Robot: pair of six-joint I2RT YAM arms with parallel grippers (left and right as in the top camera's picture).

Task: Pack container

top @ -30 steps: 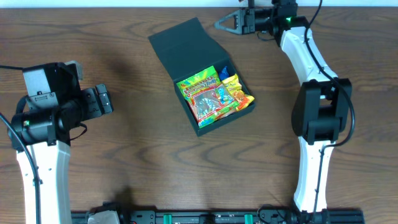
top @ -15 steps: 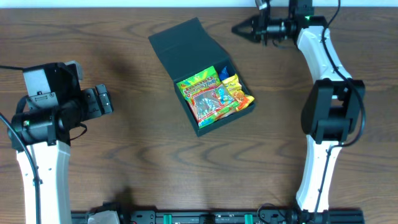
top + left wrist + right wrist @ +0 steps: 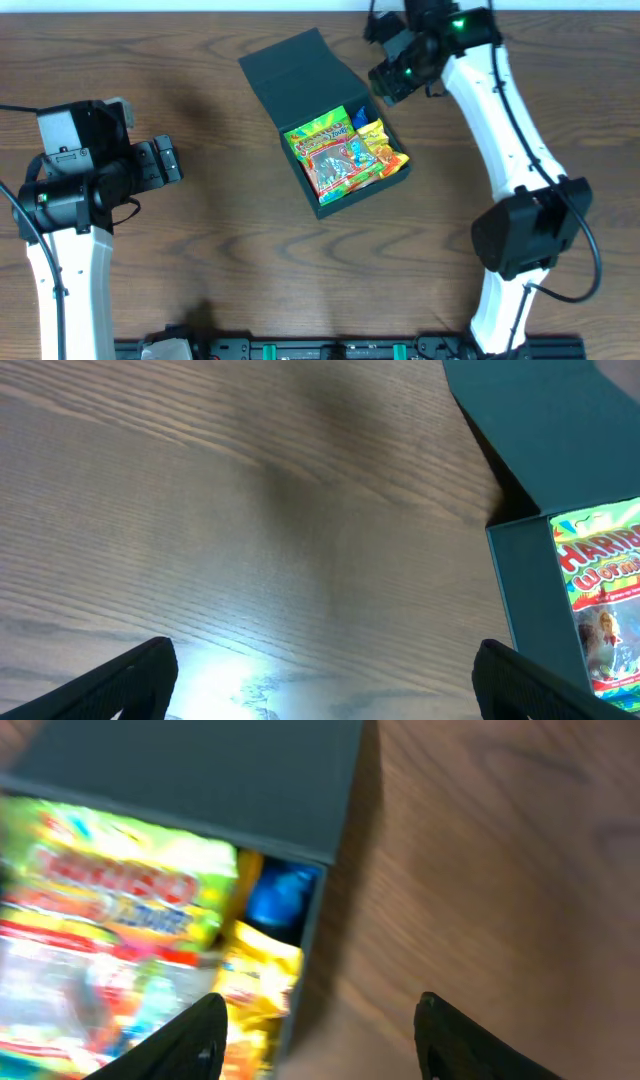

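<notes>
While the teal container (image 3: 296,78) sits mid-table, lid open and a Haribo packet (image 3: 325,150) inside, the right gripper (image 3: 320,1010) has swung in above its far corner, jaws newly parted and empty. The left gripper (image 3: 320,670) waits wide open and empty, so closing the lid probably comes next.

Colourful snack packets (image 3: 345,150) and a dark wood-grain table (image 3: 230,260).

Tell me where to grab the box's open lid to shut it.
Grip the lid at its free edge, opposite the hinge, coming from the far side. It lies folded back from the container, leaving that thin edge exposed; the right hand is nearest.
</notes>
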